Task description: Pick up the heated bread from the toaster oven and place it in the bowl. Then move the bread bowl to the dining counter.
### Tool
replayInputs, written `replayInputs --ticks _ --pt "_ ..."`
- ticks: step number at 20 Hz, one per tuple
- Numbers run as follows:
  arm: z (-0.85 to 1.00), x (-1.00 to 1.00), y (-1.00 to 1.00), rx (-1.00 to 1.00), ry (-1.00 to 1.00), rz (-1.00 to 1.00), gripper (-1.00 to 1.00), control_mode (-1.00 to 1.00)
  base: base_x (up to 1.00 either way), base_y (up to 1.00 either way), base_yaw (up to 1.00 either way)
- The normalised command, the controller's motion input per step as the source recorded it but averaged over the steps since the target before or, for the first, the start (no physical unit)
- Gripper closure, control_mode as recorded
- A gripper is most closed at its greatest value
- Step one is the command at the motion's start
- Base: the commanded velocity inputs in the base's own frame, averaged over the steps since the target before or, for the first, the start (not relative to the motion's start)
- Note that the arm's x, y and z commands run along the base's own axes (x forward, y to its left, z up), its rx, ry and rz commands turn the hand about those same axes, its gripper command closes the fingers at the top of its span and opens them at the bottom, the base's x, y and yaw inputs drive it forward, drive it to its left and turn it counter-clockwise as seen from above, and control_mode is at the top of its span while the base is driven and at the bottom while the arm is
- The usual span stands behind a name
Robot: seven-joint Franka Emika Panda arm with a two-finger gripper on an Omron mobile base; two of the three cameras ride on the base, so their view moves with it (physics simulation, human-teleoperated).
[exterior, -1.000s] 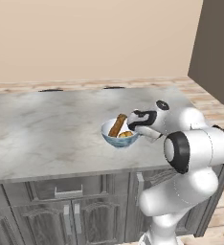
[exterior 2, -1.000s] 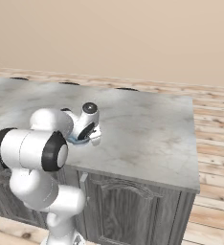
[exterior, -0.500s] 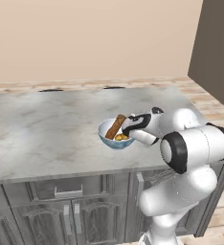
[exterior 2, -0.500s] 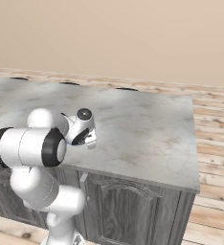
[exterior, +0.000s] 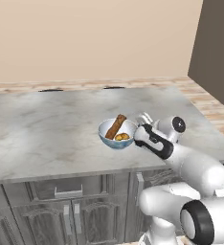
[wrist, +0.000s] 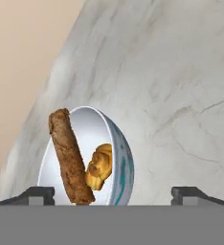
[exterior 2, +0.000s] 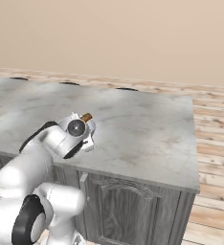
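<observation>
Going left to right in the left base view: the dining counter [exterior: 47, 129] is a big stretch of bare marble worktop, lots of open room on that side out to the far-left edge and back to the wall edge. Then the bowl [exterior: 117, 133] sits on the worktop a bit right of middle, closer to the front edge than the back, upright. Inside it the heated bread [exterior: 123, 137] lies low on the right, touching the long brown loaf [exterior: 116, 127] that leans up over the rim. Just right of the bowl is the gripper [exterior: 141, 125], right at the rim. In the hand view the jaws are spread wide, tips apart at both lower corners with the bowl [wrist: 121, 162] between them, not closed on anything. Right of the arm there's more bare worktop up to the right edge, then wood floor [exterior 2: 214, 143].
</observation>
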Motion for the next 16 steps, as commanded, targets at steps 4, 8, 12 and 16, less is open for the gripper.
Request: replayInputs --ticks 4,8,12,16 --pt "0.73 -0.99 -0.09 -0.01 -0.61 0.00 -1.00 -1.00 0.00 0.00 0.00" --pt "0.55 -1.00 0.00 -0.07 -0.63 0.00 -1.00 -1.00 0.00 0.00 0.00" --pt "0.47 -1.00 0.00 -0.10 -0.73 0.00 -1.00 -1.00 0.00 0.00 0.00" --pt "0.12 -0.43 -0.12 -0.03 -0.29 -0.10 -1.00 -1.00 0.00 0.00 0.00"
